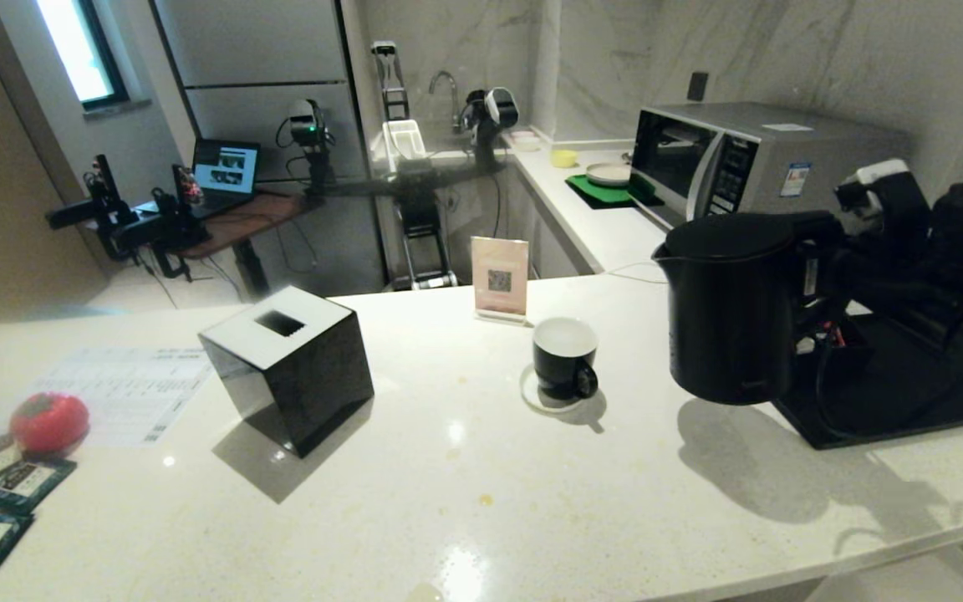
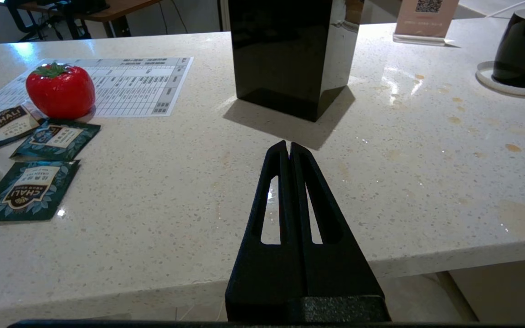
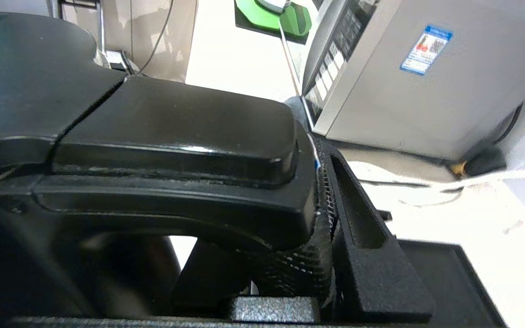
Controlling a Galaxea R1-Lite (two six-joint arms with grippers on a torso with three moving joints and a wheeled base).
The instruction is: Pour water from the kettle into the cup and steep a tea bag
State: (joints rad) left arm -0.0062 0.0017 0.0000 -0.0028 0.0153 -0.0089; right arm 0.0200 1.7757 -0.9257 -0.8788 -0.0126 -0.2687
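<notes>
right gripper [image 3: 321,218] clamped on kettle [image 1: 732,309] handle, airborne | cup [image 1: 565,358] at kettle's 9 o'clock | left gripper [image 2: 288,148] closed, empty

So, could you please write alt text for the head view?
The right gripper holds a large matte black kettle by its handle above the white countertop, right of a small glossy black cup on a coaster; a black cube stands left.
</notes>
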